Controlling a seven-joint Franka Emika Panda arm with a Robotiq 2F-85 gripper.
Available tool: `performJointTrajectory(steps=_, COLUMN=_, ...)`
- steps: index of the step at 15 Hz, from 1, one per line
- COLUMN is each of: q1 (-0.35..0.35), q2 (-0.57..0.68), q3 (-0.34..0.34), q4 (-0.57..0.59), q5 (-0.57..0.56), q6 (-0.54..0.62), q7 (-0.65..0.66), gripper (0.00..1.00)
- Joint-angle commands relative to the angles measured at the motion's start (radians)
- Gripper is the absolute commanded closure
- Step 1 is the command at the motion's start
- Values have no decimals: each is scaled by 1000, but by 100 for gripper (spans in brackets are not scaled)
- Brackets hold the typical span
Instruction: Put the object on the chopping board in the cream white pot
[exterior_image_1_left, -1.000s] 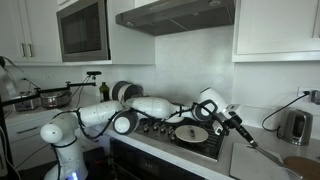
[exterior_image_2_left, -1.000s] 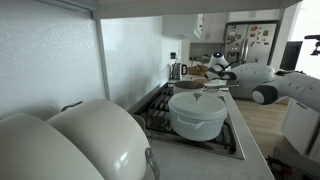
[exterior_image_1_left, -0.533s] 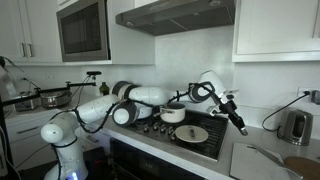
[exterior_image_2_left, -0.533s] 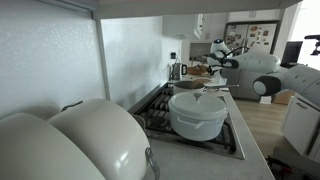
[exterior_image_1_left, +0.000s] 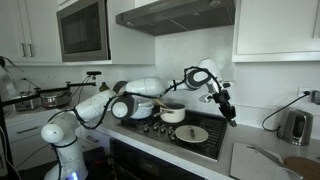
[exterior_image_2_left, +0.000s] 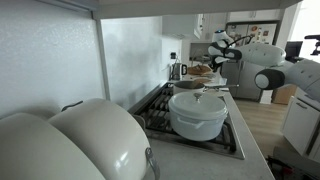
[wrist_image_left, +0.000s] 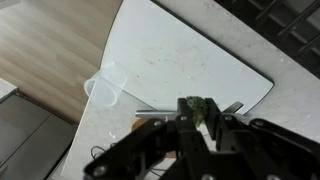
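One small greenish object (wrist_image_left: 194, 104) sits between the fingers of the gripper (wrist_image_left: 198, 112) in the wrist view; the jaws appear closed on it, though it is too blurred to name; in an exterior view the gripper (exterior_image_1_left: 230, 114) hangs in the air, well apart from the chopping board (exterior_image_1_left: 300, 164), which lies at 4 o'clock of it; the cream white pot (exterior_image_1_left: 173, 115) stands on the stove at 9 o'clock of the gripper.

Step in hand, by judgement: carry to the pot. Hold the grip firm; travel toward 9 o'clock at a height above the pot's rim; centre the object over the opening; avoid the side handle and the larger white pot (exterior_image_2_left: 200, 113); lower inside the rim before releasing.
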Motion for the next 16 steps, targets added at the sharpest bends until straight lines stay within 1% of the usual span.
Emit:
performJointTrajectory(steps=1, q1=10, q2=-81, q3=34, q4=-46, q5=-1, q6=-130, q7=-77, gripper=95)
performJointTrajectory(steps=4, q1=13, q2=-112, q3=54, q4=-45, q5=1, q6=-230, q7=-127, gripper=95)
performJointTrajectory(steps=7, q1=24, q2=-137, q3=68, q4=-40, q5=0, q6=-301, q7=-175, gripper=95)
performJointTrajectory(steps=11, q1=45, q2=-167, q3=89, q4=-37, q5=1, q6=-373, q7=-247, gripper=95)
performJointTrajectory(steps=16, q1=74, q2=-207, q3=111, q4=-32, q5=2, q6=-435, q7=-337, gripper=95)
